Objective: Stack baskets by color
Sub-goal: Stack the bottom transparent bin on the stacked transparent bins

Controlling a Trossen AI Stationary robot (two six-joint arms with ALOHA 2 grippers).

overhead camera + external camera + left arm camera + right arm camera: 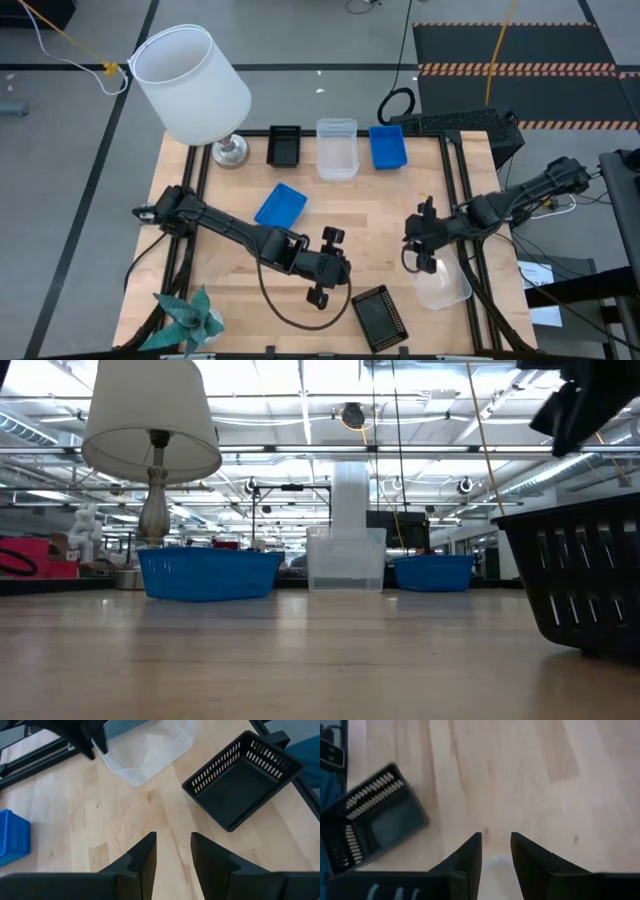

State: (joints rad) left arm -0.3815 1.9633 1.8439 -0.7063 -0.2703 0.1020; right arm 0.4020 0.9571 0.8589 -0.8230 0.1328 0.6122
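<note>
Black basket (pixel 379 316) lies just right of the left claw (pixel 322 268), which gapes, grasping nothing; the right claw (pixel 424 250), parted over the clear basket (pixel 443 283), is farther.

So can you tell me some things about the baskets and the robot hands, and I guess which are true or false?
1. A black basket lies near the table's front edge. True.
2. The left hand is holding a blue basket. False: it holds nothing; the loose blue basket lies apart from it.
3. The right hand is by a clear basket. True.
4. The lamp has a black shade. False: it is white.
5. Three basket piles line the back edge. True.
</note>
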